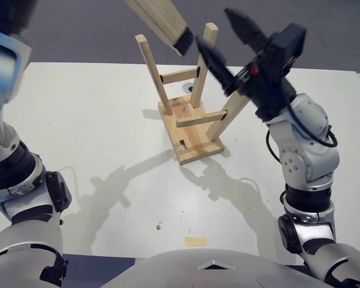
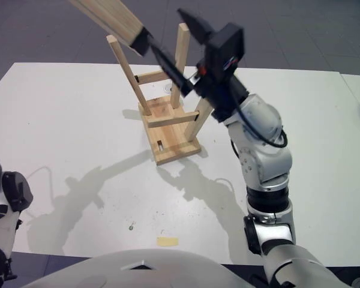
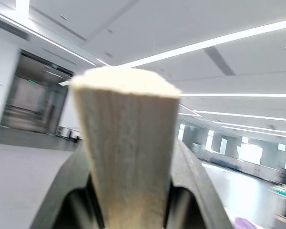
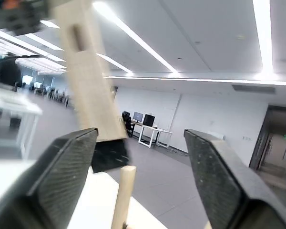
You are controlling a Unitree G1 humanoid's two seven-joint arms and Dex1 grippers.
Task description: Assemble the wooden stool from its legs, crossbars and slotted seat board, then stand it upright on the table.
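While the stool (image 1: 189, 114) sits upside down toward the far edge of the table (image 1: 78, 120), about midway along it, the seat (image 1: 198, 149) lies flat on the top, turned so one corner faces the near edge. Three legs (image 1: 151, 69) stand up from its left, far and right corners, splayed a little. Two crossbars are in: one (image 1: 180, 76) sits high between the left and far legs. The other (image 1: 199, 119) juts from the right leg, and its free end hangs above the seat's near corner, where a slot (image 1: 183, 144) shows open. Up above, the left pincer (image 3: 131, 152) is clamped on the loose leg (image 1: 159, 18), a finger pressed to each side of the wood. That leg slants down over the stool's far side, and its dark end (image 1: 185, 41) is well above the tops of the standing legs. The right pincer (image 1: 213, 27) is up there too, over the stool's right side, fingers spread wide with nothing between them. Its lower finger (image 1: 219, 66) crosses in front of the far leg in the head view, and whether it touches I cannot tell. That fingertip sits just beside the dark end. Down by the table's near edge a scrap of yellow tape (image 1: 195, 241) lies flat, well apart from the stool.
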